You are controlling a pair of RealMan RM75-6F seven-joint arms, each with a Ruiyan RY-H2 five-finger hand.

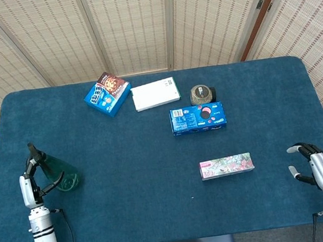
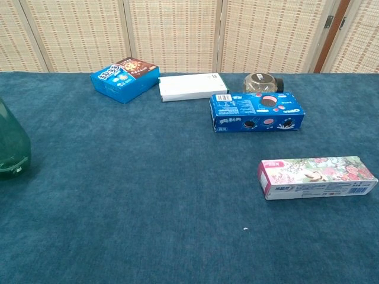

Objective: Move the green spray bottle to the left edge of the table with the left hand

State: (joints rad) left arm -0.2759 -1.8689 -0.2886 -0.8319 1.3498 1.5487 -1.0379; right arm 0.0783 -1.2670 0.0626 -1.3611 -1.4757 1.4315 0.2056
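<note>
The blue-carpeted table (image 1: 156, 174) is seen from above w/ folding screens (image 1: 139, 24) behind it. At the far side, left to right, are laid a blue snack box (image 1: 107, 94), a white box (image 1: 155, 93) and a small round jar (image 1: 202, 94). A blue cookie box (image 1: 198, 118) is placed just in front of the jar; a floral carton (image 1: 226, 165) is set nearer, well apart from the rest.

The green spray bottle (image 1: 58, 173) is found near the table's left edge, nozzle toward the far side, base just above the cloth. It is grasped by the left hand (image 1: 30, 185): fingers are wrapped round the neck and body. In the chest view only the bottle's body is caught at the frame's left border.

The right hand (image 1: 318, 168) is held at the table's near-right corner, fingers apart and slightly curled, w/ nothing in them.
</note>
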